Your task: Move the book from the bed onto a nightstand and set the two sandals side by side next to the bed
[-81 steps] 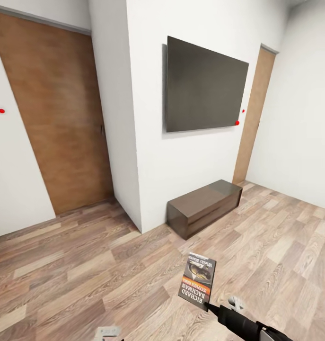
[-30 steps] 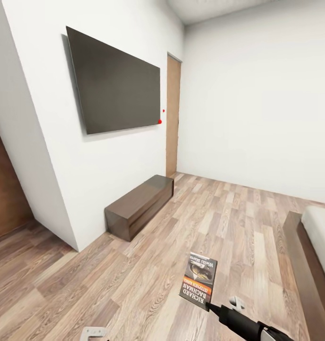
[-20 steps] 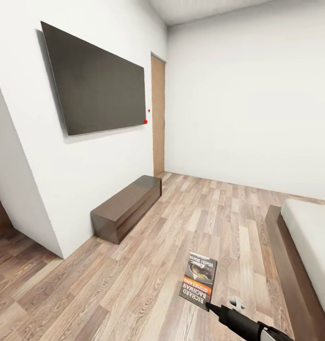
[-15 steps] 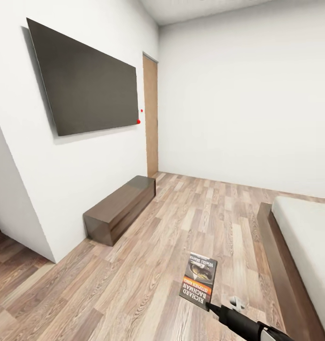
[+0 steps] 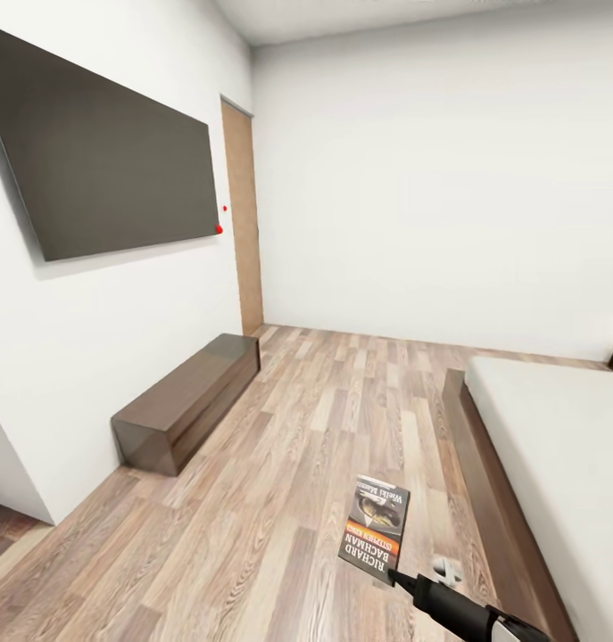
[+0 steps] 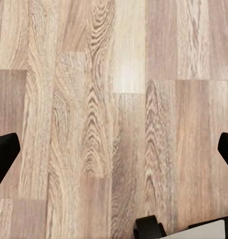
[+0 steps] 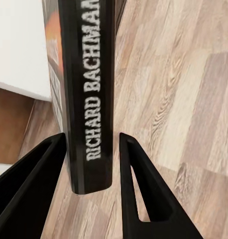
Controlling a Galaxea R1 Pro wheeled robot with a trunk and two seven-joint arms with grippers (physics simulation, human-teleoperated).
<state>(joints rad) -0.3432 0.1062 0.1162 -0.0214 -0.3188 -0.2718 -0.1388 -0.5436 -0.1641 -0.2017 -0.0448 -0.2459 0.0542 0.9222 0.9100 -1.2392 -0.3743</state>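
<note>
The right gripper clamps the book upright above the plank floor. The bed lies at right. The left gripper hangs wide apart.

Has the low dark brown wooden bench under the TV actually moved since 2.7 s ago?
No. The low dark brown wooden bench sits against the same white wall below the black TV; the camera turned right, sliding everything left.

A low dark bench and the bed stand on the wood-plank floor.
</note>
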